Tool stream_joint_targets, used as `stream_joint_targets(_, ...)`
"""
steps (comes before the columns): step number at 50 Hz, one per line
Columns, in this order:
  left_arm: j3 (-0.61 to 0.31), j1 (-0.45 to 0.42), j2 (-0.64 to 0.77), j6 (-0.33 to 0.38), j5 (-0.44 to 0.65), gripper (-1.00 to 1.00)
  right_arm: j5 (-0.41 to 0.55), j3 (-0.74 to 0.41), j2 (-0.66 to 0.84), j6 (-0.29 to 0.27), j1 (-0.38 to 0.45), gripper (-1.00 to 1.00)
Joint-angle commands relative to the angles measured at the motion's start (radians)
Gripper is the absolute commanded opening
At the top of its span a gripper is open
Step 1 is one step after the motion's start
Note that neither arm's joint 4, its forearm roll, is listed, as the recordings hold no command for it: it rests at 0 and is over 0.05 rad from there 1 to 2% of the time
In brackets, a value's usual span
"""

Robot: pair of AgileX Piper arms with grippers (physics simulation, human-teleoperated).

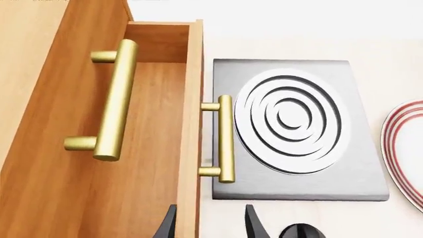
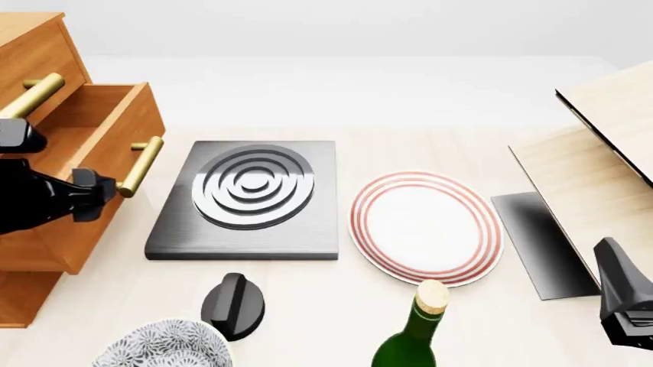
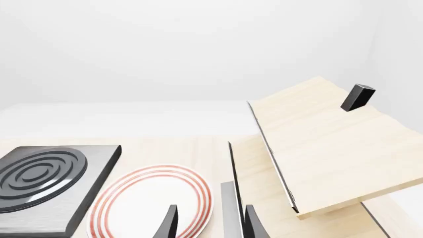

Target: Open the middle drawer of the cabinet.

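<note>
**A:** ok so left wrist view first. The middle drawer (image 1: 158, 148) is pulled out of the cabinet (image 1: 39, 59), you can see right down into the empty box. Its brass handle (image 1: 225, 139) hangs over the edge of the grey hotplate (image 1: 357, 168) with the ring burner. The upper drawer's handle (image 1: 114, 101) is up on the closed front. The left gripper (image 1: 210, 223) has its two black fingertips spread either side of the drawer's front panel, not pinching anything.

**B:** and the front view?

**A:** Cabinet at far left, middle drawer sticking out toward the hotplate (image 2: 245, 243). Left arm is a black lump in front of the drawer, can't read its jaws from here. A red-ringed plate (image 2: 427, 225) sits just beside the hotplate, a black knob (image 2: 232, 304), a patterned bowl (image 2: 164, 348) and a green bottle (image 2: 414, 336) along the near edge. Pale wooden board structure (image 2: 602, 153) on the right, with the right arm low in that corner.

**B:** right wrist?

**A:** Right gripper (image 3: 210, 223) is parted, holding nothing, hovering near the plate (image 3: 152, 198) and the pale boards (image 3: 330, 148). No drawer in that view.
</note>
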Motion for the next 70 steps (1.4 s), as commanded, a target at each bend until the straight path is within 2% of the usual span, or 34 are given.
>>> stream_joint_targets(1, 0.007, -0.075, 0.003, 0.019, -0.007, 1.0, 0.0, 0.0, 0.0, 0.0, 0.0, 1.0)
stream_joint_targets(25, 0.016, -0.127, 0.019, -0.001, -0.018, 1.0, 0.0, 0.0, 0.0, 0.0, 0.0, 1.0)
stream_joint_targets(70, -0.044, -0.217, -0.008, 0.002, 0.042, 1.0, 0.0, 0.0, 0.0, 0.0, 0.0, 1.0)
